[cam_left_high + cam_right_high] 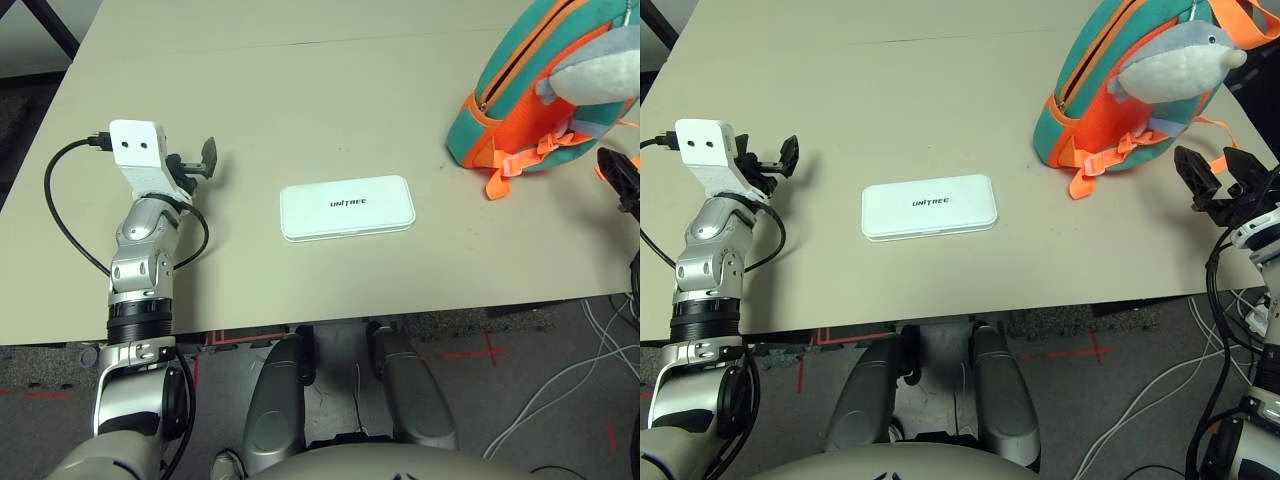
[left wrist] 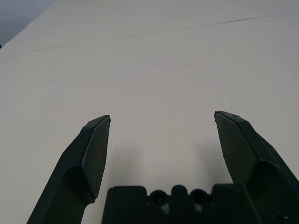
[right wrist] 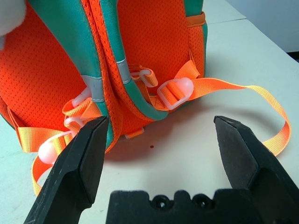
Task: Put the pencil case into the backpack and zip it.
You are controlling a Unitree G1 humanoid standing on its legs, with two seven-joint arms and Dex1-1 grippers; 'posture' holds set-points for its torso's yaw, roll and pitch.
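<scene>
Head views, pencil case: the flat white pencil case [image 1: 929,208] lies face up near the middle of the table [image 1: 330,90], long side running left to right, black lettering legible, nothing touching it.
Head views, backpack: the teal and orange backpack [image 1: 1120,90] stands at the far right, well apart from the case, with a grey-blue plush shark charm [image 1: 1175,60] resting on it; its orange-trimmed zipper [image 1: 520,62] runs up the side facing the case, and I cannot tell how far it is undone.
Head views, left gripper: the left gripper [image 1: 780,160] hovers left of the case, empty.
Head views, right gripper: the right gripper [image 1: 1215,178] sits just near of the backpack's straps, holding nothing.
Left wrist view: fingers [image 2: 93,154] spread wide over bare tabletop, nothing between them.
Right wrist view: fingers [image 3: 81,172] spread wide, facing the orange mesh back panel [image 3: 51,79] and loose orange strap [image 3: 233,88].
Step in hand: likely reaching for the case; pinch it across the short width, since it lies flat and smooth and may slide.
Caution: keep the right fingers out of the dangling straps while steadying the bag.
</scene>
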